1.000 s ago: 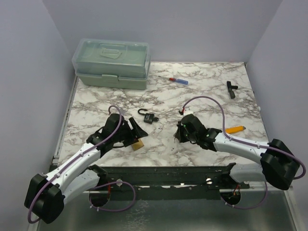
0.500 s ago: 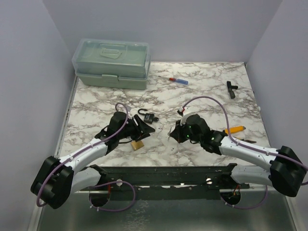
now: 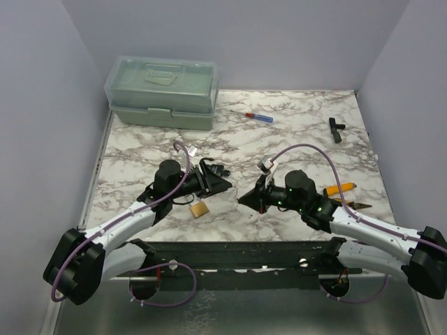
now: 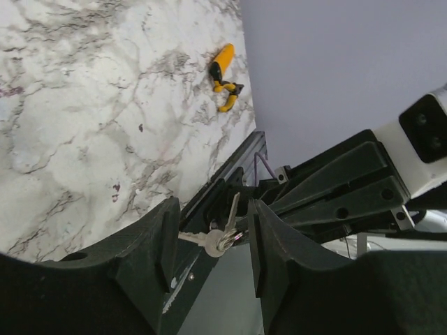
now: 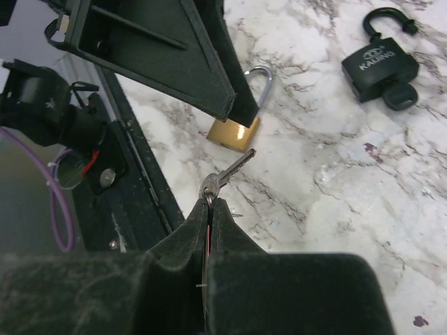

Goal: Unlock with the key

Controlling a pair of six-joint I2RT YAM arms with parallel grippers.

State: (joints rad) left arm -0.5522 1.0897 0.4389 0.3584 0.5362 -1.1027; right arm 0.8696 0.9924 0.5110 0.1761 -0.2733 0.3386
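Observation:
My right gripper [image 5: 210, 202] is shut on a silver key [image 5: 230, 172] whose blade sticks out past its tips, held above the marble table [image 3: 293, 139]. A brass padlock [image 5: 236, 132] with a closed shackle lies on the table just beyond the key; in the top view the brass padlock [image 3: 200, 209] lies below my left gripper [image 3: 227, 185]. My left gripper [image 4: 209, 227] is open, and the keys [image 4: 218, 237] hang just beyond its fingertips. A black padlock [image 5: 380, 66] lies with its shackle open and a key in it.
A green toolbox [image 3: 162, 91] stands at the back left. A red-and-blue screwdriver [image 3: 255, 116] and a black tool [image 3: 336, 129] lie at the back. Yellow pliers [image 3: 342, 188] lie by the right arm. A black rail [image 3: 237, 255] runs along the near edge.
Both grippers have moved towards each other. The right gripper carried the key left and nearer. The left gripper swung right, off the brass padlock, until its open fingers point at the key.

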